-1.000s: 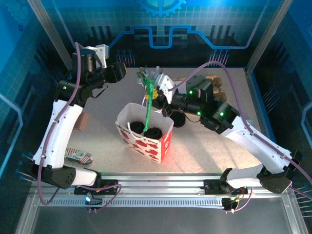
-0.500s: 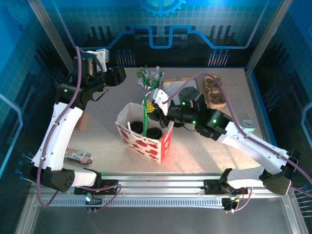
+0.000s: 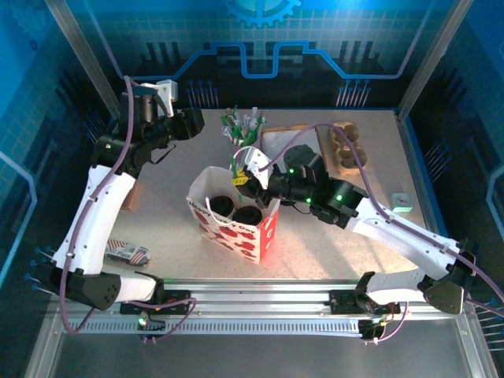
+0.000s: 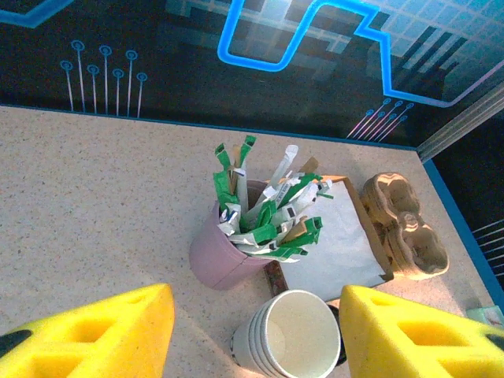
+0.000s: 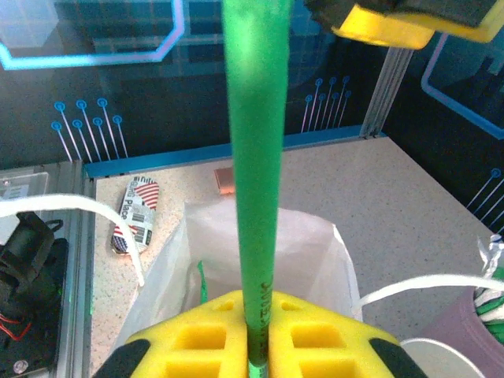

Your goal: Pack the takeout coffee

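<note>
- My right gripper [image 3: 240,178] is clamped on a green stick [image 5: 256,157] above the open gift bag [image 3: 236,230]. From overhead the stick is hard to pick out.
- The coffee cup [image 3: 249,214] stands inside the bag with only its black lid showing, and a second dark lid sits beside it.
- My left gripper [image 4: 252,335] hangs partly open and empty over the speckled beige worktop [image 4: 94,181], with blue circuit-patterned walls [image 4: 157,55] behind.
- Its wrist camera catches a pink cup [image 4: 216,264] of sticks, stacked white cups [image 4: 287,339], a paper sheet [image 4: 339,244] and a cardboard tray [image 4: 405,236].
- The right wrist camera sees the bag's white inside and a striped packet [image 5: 135,214] on the worktop.
</note>
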### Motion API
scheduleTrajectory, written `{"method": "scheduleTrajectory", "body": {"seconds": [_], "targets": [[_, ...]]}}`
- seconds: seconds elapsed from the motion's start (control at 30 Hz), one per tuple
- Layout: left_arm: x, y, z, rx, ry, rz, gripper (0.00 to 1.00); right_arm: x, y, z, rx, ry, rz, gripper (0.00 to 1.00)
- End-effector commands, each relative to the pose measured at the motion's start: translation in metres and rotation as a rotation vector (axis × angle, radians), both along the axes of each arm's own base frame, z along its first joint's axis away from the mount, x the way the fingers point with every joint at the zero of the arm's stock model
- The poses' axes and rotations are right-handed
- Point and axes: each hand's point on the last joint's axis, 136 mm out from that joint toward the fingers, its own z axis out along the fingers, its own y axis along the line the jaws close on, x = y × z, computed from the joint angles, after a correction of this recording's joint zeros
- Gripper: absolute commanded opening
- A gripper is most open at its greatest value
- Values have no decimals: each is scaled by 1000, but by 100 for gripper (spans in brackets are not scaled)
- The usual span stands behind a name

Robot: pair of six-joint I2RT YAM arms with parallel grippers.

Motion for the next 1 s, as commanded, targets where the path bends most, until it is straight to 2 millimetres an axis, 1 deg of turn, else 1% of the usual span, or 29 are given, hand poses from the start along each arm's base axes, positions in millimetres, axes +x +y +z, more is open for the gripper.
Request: {"method": "scheduleTrajectory", "body": {"seconds": [0.0,0.03,0.13,0.2,0.27,0.37,0.47,0.6,0.7,0.73,0.77,0.83,0.9,0.97], "targets": [[-1,2,3,-21,-15,4,58,7,4,-4,37,15,-10,17],[-1,2,3,-22,-15,2,58,8,5,-8,34,24,-17,19],[-2,2,2,-22,-11,1,58,10,5,-19,24,44,-26,21],[-2,2,2,-20,-12,1,58,12,2,-20,29,43,-42,28],[-2,1,1,-21,-10,-1,58,14,-1,-16,35,37,-57,32],[-3,1,1,-21,-9,-3,58,15,-7,-3,46,5,-77,33],[-4,1,1,-20,-9,-5,58,21,-16,16,64,-24,-120,34],[-5,0,-3,-26,0,-13,58,32,-28,35,100,-49,-173,42],[-7,-4,-5,-45,10,-26,53,39,-36,47,123,-58,-200,44],[-9,-4,-7,-50,18,-29,53,42,-39,51,124,-60,-216,47],[-10,-4,-9,-50,23,-28,52,46,-44,53,118,-61,-237,49],[-15,-3,-12,-56,30,-27,50,63,-59,55,99,-57,-323,51],[-19,-3,-13,-63,33,-27,49,84,-75,46,71,-7,-405,51],[-23,-2,-15,-60,35,-25,50,107,-93,32,46,62,-505,52]]}}
